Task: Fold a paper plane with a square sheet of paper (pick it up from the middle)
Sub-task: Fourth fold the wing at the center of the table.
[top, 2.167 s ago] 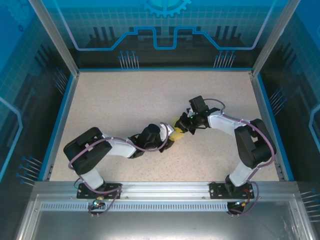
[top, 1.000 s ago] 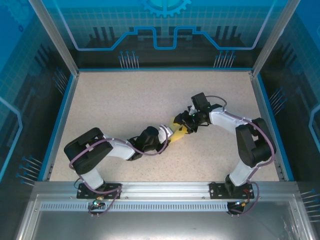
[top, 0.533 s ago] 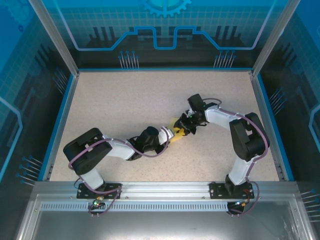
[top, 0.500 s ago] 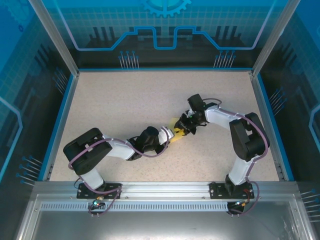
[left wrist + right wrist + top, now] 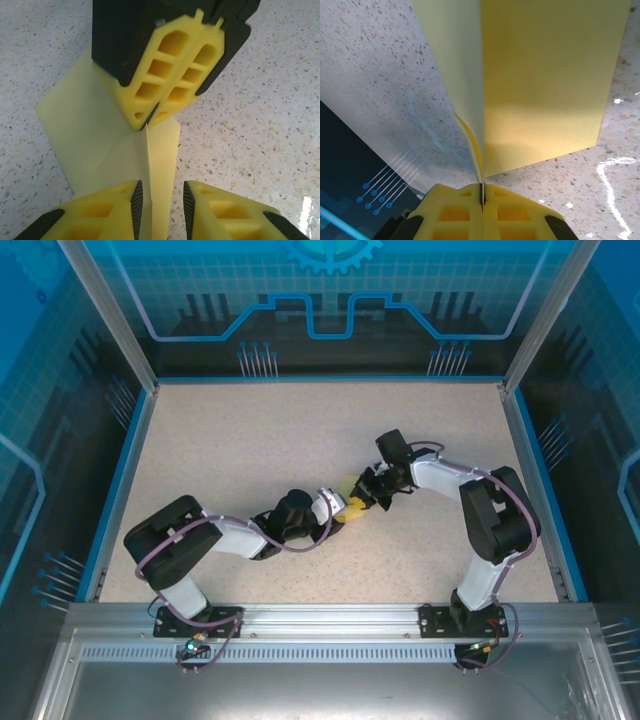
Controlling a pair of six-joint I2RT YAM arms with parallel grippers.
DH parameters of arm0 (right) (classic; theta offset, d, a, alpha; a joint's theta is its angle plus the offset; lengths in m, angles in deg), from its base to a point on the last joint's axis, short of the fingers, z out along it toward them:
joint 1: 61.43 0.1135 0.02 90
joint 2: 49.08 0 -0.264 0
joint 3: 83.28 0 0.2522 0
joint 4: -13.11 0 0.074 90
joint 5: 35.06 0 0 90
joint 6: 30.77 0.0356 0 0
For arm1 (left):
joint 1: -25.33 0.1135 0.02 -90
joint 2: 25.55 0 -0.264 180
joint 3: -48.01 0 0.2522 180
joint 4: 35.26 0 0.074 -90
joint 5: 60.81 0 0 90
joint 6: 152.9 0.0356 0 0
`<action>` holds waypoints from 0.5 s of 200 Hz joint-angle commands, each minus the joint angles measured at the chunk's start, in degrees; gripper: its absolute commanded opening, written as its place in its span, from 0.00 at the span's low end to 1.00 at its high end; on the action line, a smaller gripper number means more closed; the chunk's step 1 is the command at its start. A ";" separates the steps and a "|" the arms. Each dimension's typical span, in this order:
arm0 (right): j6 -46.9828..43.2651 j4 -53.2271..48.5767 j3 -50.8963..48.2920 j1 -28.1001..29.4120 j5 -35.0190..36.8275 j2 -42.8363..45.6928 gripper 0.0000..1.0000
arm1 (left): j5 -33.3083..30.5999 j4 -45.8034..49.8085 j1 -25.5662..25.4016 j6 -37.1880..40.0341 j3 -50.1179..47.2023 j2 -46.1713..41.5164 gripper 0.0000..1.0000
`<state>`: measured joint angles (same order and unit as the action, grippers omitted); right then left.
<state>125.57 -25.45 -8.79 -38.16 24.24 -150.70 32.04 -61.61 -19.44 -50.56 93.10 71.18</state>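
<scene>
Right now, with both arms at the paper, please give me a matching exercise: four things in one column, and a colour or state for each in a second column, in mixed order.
Column 1
1. left gripper
2. right gripper
3. folded paper sheet
4. table

Column 2
A. speckled beige
B. jaws shut on the sheet's raised crease
C. pale yellow
D. jaws apart, the crease running between them

Pairs: 1-D, 2-B, 3-C, 4-A
</scene>
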 commanded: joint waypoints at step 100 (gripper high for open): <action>3.02 -1.31 0.39 0.20 -4.62 0.99 0.01 | -0.82 -8.73 1.33 0.25 -1.17 5.68 0.11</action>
<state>127.45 -25.50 -8.79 -38.18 22.38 -150.66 31.78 -67.27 -18.48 -50.49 92.99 75.87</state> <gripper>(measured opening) 0.043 0.153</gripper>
